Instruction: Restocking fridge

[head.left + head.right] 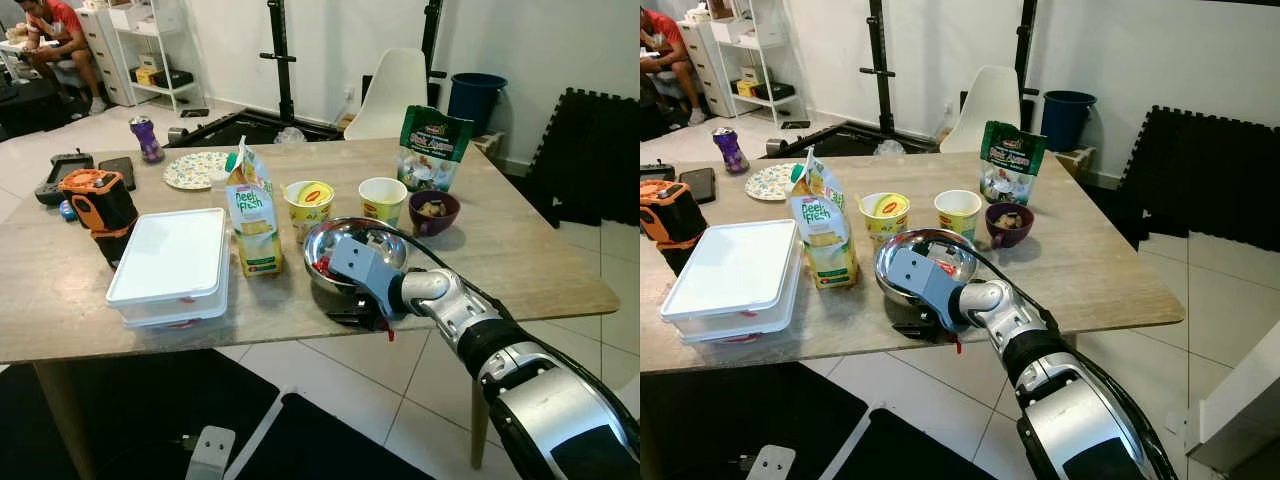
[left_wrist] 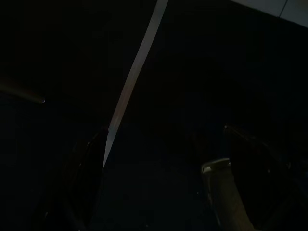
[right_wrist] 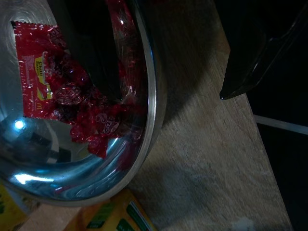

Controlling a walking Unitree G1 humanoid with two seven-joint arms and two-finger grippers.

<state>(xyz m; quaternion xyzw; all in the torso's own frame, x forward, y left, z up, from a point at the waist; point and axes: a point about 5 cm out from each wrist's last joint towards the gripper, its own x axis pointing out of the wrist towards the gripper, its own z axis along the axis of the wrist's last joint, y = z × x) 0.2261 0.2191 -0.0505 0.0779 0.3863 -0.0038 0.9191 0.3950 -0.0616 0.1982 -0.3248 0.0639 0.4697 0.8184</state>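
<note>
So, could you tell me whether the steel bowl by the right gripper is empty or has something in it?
Not empty. The steel bowl holds red sauce packets, plain in the right wrist view. The right gripper is at its near rim.

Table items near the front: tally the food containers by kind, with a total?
Steel bowl: 1
Purple bowl: 1
Paper cups: 2
Juice carton: 1
Green snack bag: 1
White lidded box: 1
Total: 7
The right hand is at the steel bowl's near rim.
</note>
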